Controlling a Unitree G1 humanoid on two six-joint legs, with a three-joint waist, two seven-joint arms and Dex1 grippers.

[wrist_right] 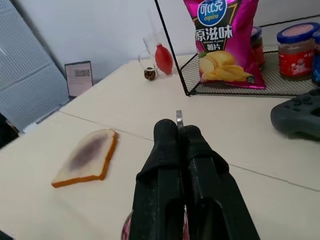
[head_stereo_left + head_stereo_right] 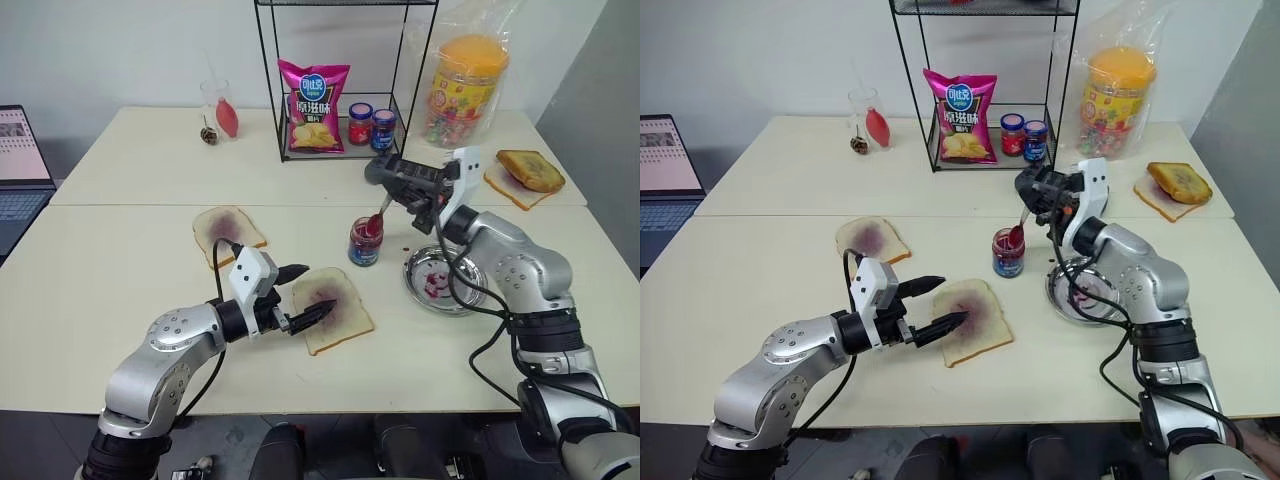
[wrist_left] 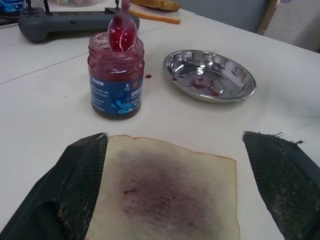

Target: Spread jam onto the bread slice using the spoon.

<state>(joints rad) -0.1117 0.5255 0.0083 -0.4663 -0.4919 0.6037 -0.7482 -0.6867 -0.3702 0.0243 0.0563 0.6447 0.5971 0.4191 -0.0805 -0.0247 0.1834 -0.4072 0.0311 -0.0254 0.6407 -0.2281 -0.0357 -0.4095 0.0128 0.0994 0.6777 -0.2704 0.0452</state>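
Observation:
The bread slice [image 2: 334,309], squarish with a purple-red smear at its centre, lies on the table in front of me. My left gripper [image 2: 308,294] is open, held above the slice and not touching it. The lidless jar of jam [image 2: 365,242], with a blue label, stands just beyond the slice. My right gripper [image 2: 398,194] is shut on the spoon's handle above the jar. The spoon [image 3: 122,31] hangs bowl-down at the jar's mouth, coated in red jam.
A round steel plate [image 2: 441,282] with jam spots sits right of the jar. A smaller stained slice [image 2: 228,230] lies to the left and a toast sandwich [image 2: 529,171] at the far right. A grey controller [image 3: 75,22], a wire rack [image 2: 340,80] with a chips bag and two lidded jars, and a candy tub [image 2: 466,90] stand behind.

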